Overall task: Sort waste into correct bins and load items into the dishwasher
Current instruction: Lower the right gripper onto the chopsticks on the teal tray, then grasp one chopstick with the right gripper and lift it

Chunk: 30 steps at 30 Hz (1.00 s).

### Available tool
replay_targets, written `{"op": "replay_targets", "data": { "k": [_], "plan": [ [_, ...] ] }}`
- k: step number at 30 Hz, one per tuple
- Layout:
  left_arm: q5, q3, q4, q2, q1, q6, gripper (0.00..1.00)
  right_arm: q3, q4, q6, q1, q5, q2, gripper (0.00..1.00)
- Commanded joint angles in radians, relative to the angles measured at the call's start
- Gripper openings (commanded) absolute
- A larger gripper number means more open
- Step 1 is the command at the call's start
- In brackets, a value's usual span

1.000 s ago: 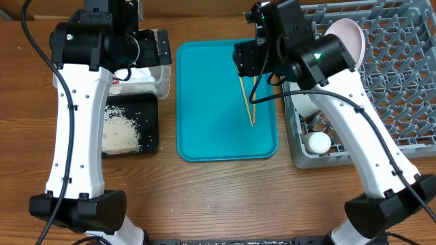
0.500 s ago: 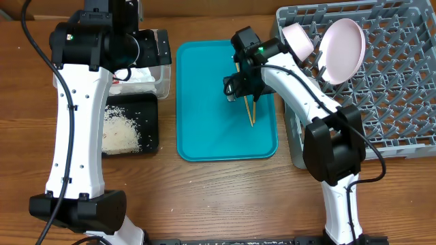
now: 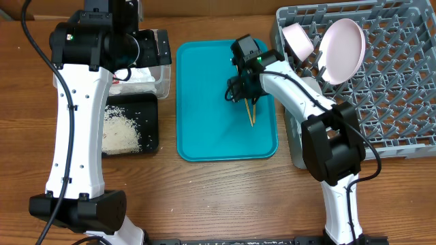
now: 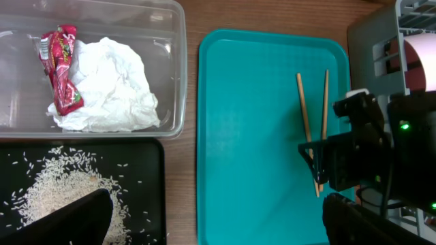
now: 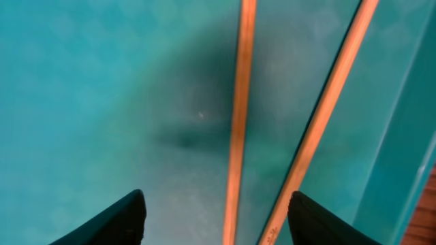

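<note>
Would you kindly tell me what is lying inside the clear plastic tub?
The clear tub holds a red-and-white wrapper against a crumpled white napkin. Anything under the napkin is hidden.

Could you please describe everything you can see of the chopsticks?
The chopsticks are two thin, light wooden sticks lying flat on the teal tray, near its right edge. They lie lengthwise, apart at the far end and converging nearer. The right gripper hangs open above, a finger either side; nothing visibly touches them but the tray.
</note>
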Motion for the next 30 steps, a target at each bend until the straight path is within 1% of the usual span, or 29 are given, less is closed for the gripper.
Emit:
{"op": "replay_targets", "data": {
  "k": [1, 3, 4, 13, 22, 30],
  "plan": [
    [-0.007, 0.011, 0.0, -0.007, -0.003, -0.006, 1.0, -0.028, 0.011, -0.036, 0.002, 0.018, -0.01, 0.59],
    [-0.007, 0.011, 0.0, -0.007, -0.003, -0.006, 1.0, -0.028, 0.008, -0.063, 0.01, 0.021, -0.01, 0.38],
    [-0.007, 0.011, 0.0, -0.007, -0.003, -0.006, 1.0, -0.028, 0.008, -0.078, 0.015, 0.022, -0.01, 0.34],
    [-0.007, 0.011, 0.0, -0.007, -0.003, -0.006, 1.0, -0.028, -0.05, -0.085, 0.075, 0.11, -0.007, 0.34],
    [-0.007, 0.011, 0.0, -0.007, -0.003, -0.006, 1.0, -0.028, -0.107, -0.047, 0.053, 0.116, -0.003, 0.34],
    [-0.007, 0.011, 0.0, -0.007, -0.003, -0.006, 1.0, -0.028, -0.107, -0.045, 0.044, 0.088, 0.009, 0.34]
  ]
}}
